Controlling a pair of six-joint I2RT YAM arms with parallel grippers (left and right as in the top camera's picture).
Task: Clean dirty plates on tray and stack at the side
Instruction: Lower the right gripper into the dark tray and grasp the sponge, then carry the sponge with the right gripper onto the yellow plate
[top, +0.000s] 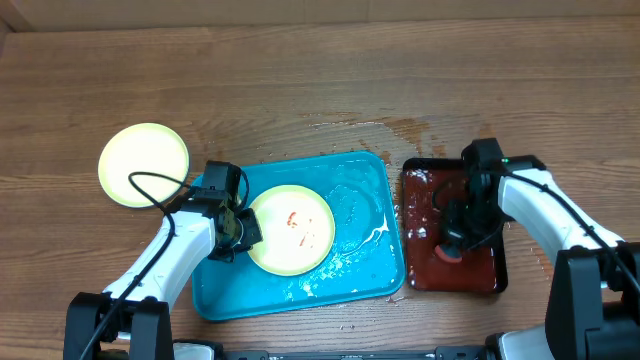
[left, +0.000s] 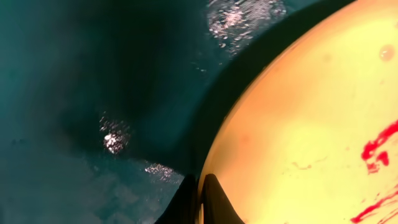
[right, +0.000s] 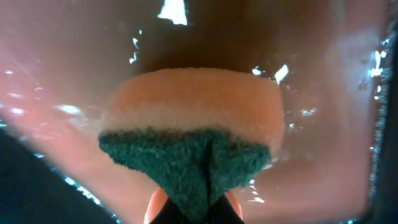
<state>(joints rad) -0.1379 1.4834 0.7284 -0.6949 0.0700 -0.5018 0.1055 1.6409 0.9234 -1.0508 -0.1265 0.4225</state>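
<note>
While my left gripper (top: 242, 228) pinched the red-smeared yellow round plastic plate (top: 290, 232) and my right gripper (top: 455, 245) clamped the orange-green sponge (right: 193, 130), I judged wet-rim slippage likely.

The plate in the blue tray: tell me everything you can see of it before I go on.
The plate is round, flat and pale yellow-green, plastic by its look, with a smooth glossy face and thin red smears near its centre. It sits near the middle of the wet turquoise tray. The left tool pinches its left rim, one finger on each side of the edge. Whether that edge is raised off the tray I cannot tell. Nothing else touches it.
</note>
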